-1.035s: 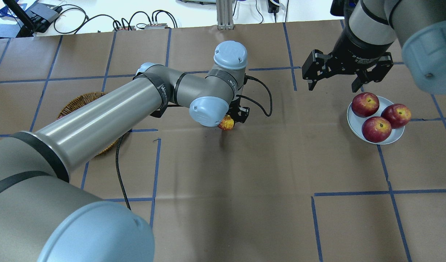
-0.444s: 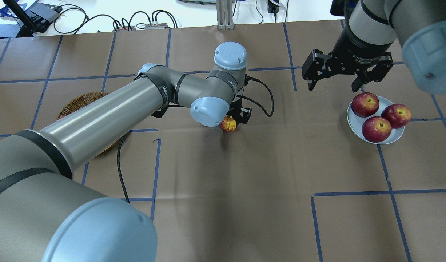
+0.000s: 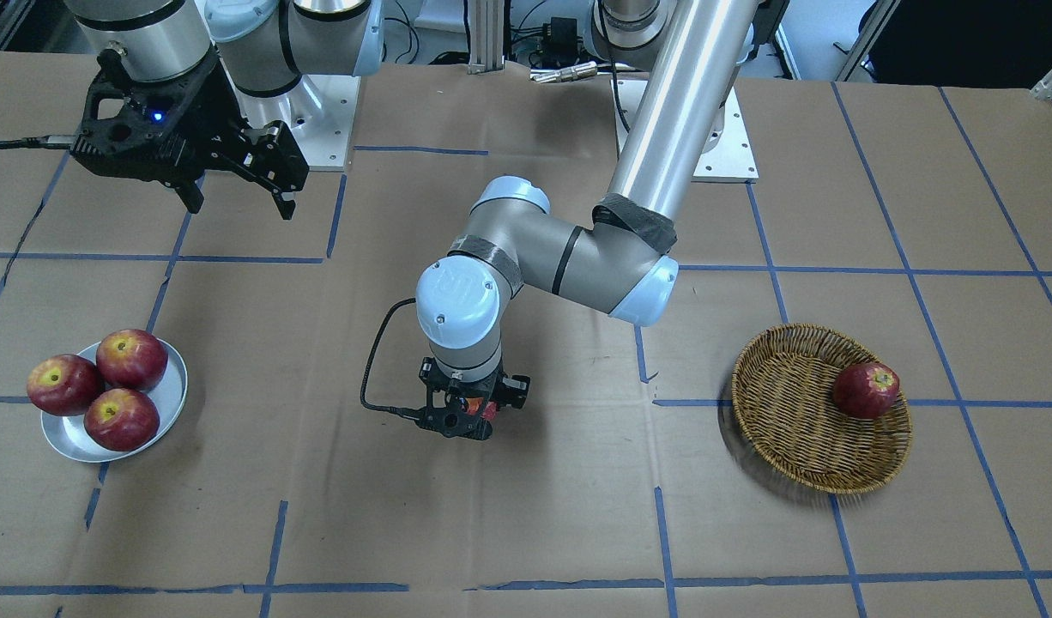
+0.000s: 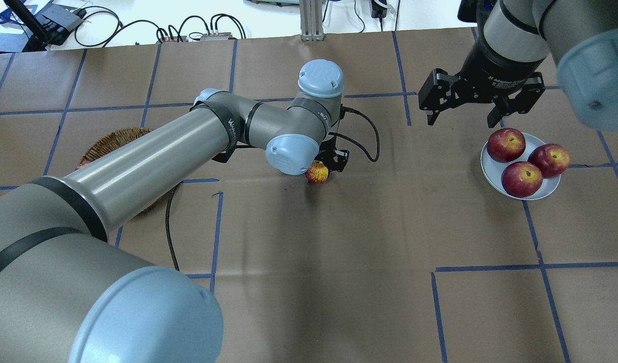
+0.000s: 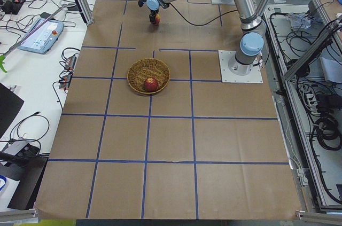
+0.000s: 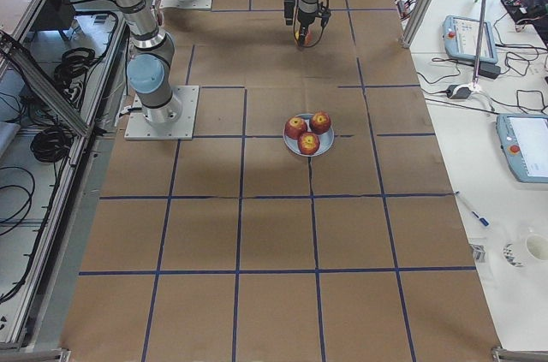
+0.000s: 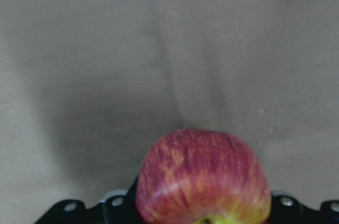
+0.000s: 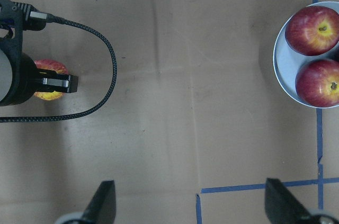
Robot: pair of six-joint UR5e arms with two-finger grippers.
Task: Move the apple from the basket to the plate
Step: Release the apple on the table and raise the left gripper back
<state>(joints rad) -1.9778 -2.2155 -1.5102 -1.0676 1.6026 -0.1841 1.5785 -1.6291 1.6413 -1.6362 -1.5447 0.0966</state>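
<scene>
The pinkish-red apple (image 4: 317, 172) with a yellow patch sits between the fingers of my left gripper (image 3: 462, 416) at the table's middle, low over the brown paper. It fills the bottom of the left wrist view (image 7: 204, 176) and shows in the right wrist view (image 8: 50, 80). The wicker basket (image 3: 792, 429) stands on my left side and is partly hidden under my left arm in the overhead view (image 4: 112, 138). The silver plate (image 4: 488, 164) is on my right side. My right gripper (image 4: 461, 123) is open and empty, hovering just beyond the plate.
One dark red apple (image 3: 867, 390) lies in the basket. Three red apples (image 4: 521, 179) fill the plate. A black cable (image 4: 362, 136) loops from my left wrist over the table. Blue tape lines cross the paper.
My left gripper has shifted slightly to the right with the apple in it. The right arm has not moved.
</scene>
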